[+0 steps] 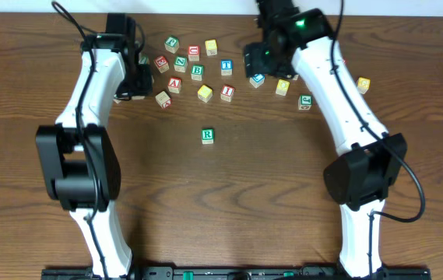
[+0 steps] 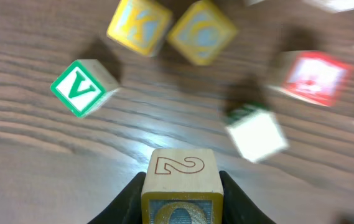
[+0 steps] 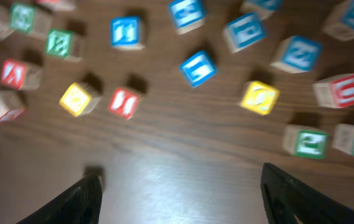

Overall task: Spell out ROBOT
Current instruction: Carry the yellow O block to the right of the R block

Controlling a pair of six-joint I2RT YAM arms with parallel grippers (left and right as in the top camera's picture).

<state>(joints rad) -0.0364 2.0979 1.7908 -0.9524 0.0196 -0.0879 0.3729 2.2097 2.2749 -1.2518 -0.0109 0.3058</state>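
Done: R [image 1: 207, 135] is sitting alone on the near, open part of the table [image 1: 229, 202], well apart from the pile [image 1: 194, 53]. I am judging it to be the first letter set out.
Left to do: four letters are waiting. B [image 1: 197, 72] and T [image 1: 226, 67] are lying in the pile beyond R, near each other and not lined up.
In hand: the left gripper [image 2: 180, 200] is clamping a cube [image 2: 180, 177] with a 2 on top. Its lower face is looking like a yellow O, though the frame edge is cutting it off.
Right gripper [image 3: 177, 193]: the fingers are standing wide with nothing between them, hovering over the far right cubes.
Count, overhead: one R, one B, one T, four yellow cubes [image 1: 205, 93], fifteen loose cubes in plain sight beyond R.
Arms: two.
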